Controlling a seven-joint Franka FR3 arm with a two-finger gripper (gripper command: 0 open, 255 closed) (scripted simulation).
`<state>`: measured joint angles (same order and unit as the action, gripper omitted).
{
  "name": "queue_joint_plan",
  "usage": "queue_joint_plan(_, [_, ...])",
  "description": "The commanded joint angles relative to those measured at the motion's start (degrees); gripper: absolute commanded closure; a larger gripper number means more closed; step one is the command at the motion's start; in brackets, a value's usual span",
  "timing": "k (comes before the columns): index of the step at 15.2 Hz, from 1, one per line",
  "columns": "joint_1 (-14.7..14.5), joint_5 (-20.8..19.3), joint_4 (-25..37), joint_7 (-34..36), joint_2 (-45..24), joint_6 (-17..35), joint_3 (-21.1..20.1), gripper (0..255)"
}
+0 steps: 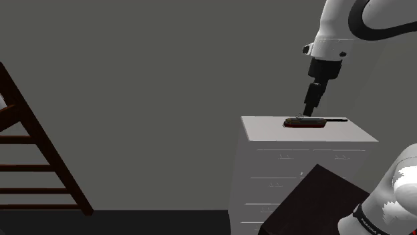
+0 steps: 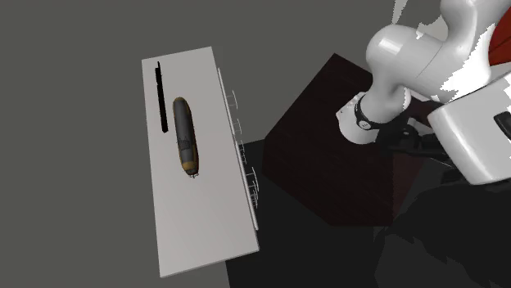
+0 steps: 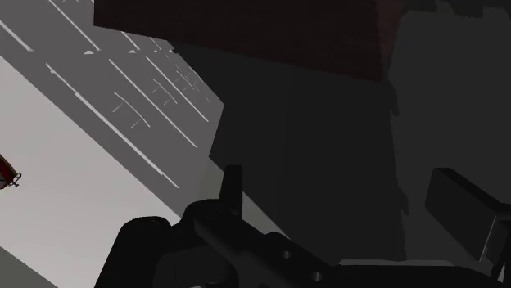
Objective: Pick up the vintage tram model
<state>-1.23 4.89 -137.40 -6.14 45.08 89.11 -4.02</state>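
We see the gripper pointing down off the white arm. Its fingers are spread apart with nothing between them; through the gap we see the dark stand and shaded floor. The tram model is nowhere near the fingers. It lies flat on the white dresser top, well out past the thinner-looking finger and across the drawer front from the gripper. In the wrist view we catch its reddish end far outside that finger. The tram body is dark brown-olive with a yellowish nose, its long axis running along the dresser top. A thin black strip lies just beside it and parallel, on the side away from the fingers, with a small gap between them. In the shoulder view the fingertips line up right over the tram, but the second exterior view puts the arm over the stand side, well apart from it, so we read no contact. A brown ladder-like wooden frame stands far from the fingers against the grey wall.
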Motion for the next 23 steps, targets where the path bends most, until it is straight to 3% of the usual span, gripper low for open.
queue_joint_plan(1, [0.00, 0.00, 0.00, 0.00, 0.00, 0.00, 0.00, 0])
queue_joint_plan(12, [3.65, -11.44, -8.23, -20.09, -2.13, 10.12, 13.64, 0])
queue_joint_plan(23, [5.77, -19.37, -6.23, -39.65, -16.66, 24.21, 28.05, 0])
